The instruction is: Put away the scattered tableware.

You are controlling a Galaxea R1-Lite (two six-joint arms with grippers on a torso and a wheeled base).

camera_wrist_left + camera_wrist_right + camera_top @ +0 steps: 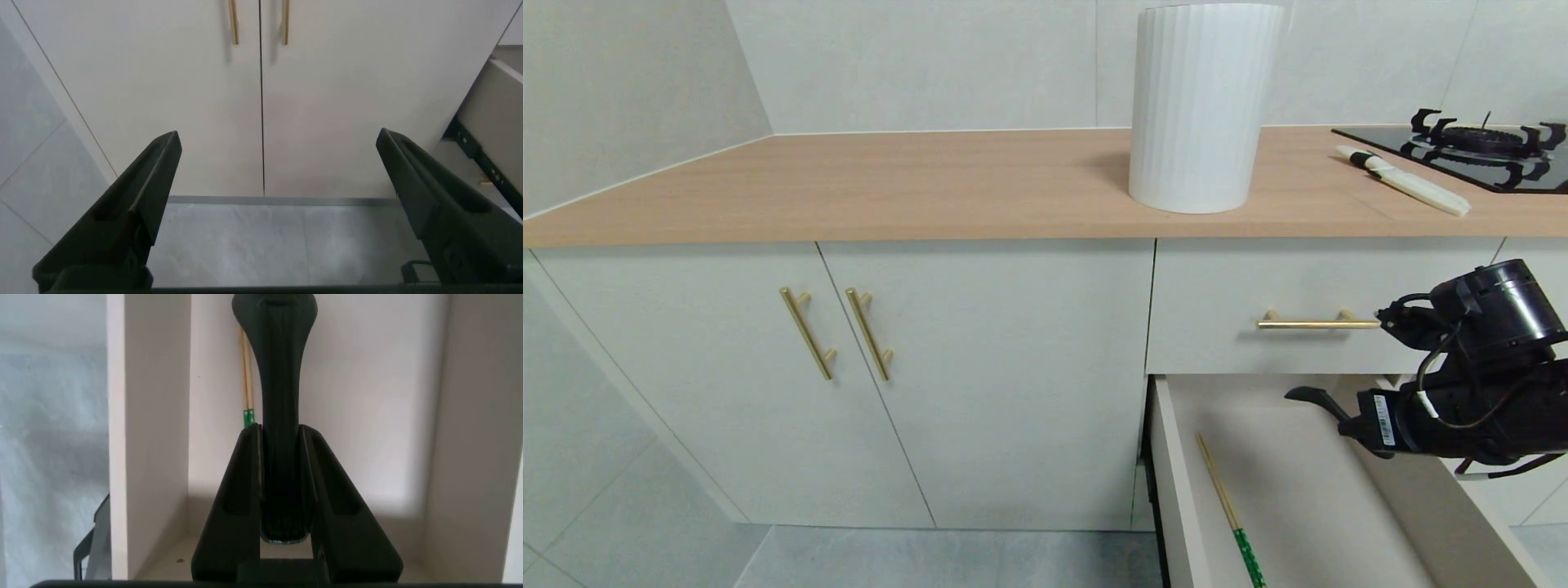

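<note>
Kitchen corner with pale tiled walls and a grey tile floor (931, 559). A long wood-look counter (890, 184) ran over white cabinet doors (727, 392) with slanted brass bar handles. On the robot's right, below a shut drawer front, the lower drawer (1168, 457) was pulled out.

A tall white ribbed canister (1201, 106) stood upright on the counter. A black gas stove (1470, 147) sat at the far right end.

The left gripper (276, 139) was spread wide with nothing in it, low down and facing the two cabinet doors.

The right gripper (1352, 423) hung over the open drawer, clamped on a slim black utensil (1308, 396). It might've been a spoon or ladle handle, hard to say. Its long axis ran out from the fingers toward the robot's left, and its end was above the drawer bottom, not touching it.

There was a white barcode sticker just behind that gripper, with print too small to read.

A cream-coloured knife (1405, 181) lay flat on the counter between canister and stove, angled.

A pair of wooden chopsticks (1225, 506) lay in the drawer near its left wall, running front to back, green-patterned ends toward the drawer front.
</note>
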